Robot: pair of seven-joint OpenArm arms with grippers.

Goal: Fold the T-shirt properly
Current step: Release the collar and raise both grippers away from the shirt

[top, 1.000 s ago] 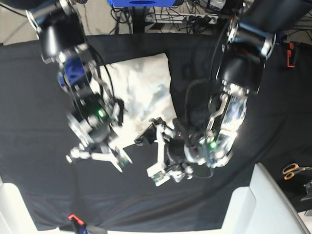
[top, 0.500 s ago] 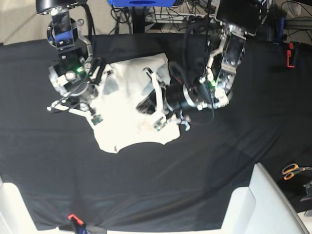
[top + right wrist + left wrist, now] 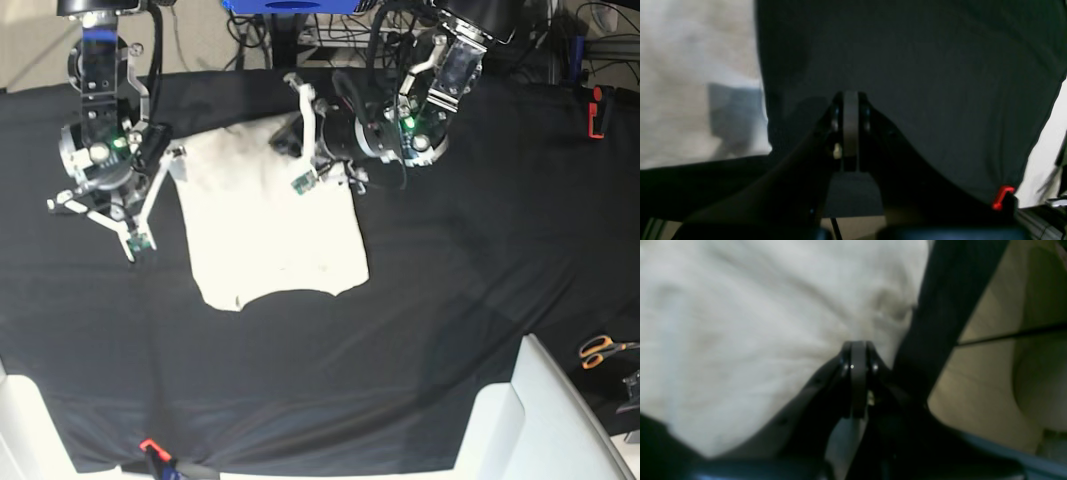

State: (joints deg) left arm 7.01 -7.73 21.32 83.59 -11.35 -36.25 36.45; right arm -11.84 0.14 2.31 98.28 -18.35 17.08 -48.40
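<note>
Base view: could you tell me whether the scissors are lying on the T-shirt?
No, the scissors lie at the right edge of the view, well apart from the T-shirt.

I see the table under its black tablecloth (image 3: pixel 450 250); directly on it lies the cream T-shirt (image 3: pixel 270 235), spread flat, with orange-handled scissors (image 3: pixel 600 350) well apart at the right edge.

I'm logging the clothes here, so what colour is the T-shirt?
Plain cream, no print; the T-shirt shows best in the base view.

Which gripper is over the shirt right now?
The left gripper, shut, over the T-shirt's far edge. The right gripper is beside it, over the black tablecloth.
</note>
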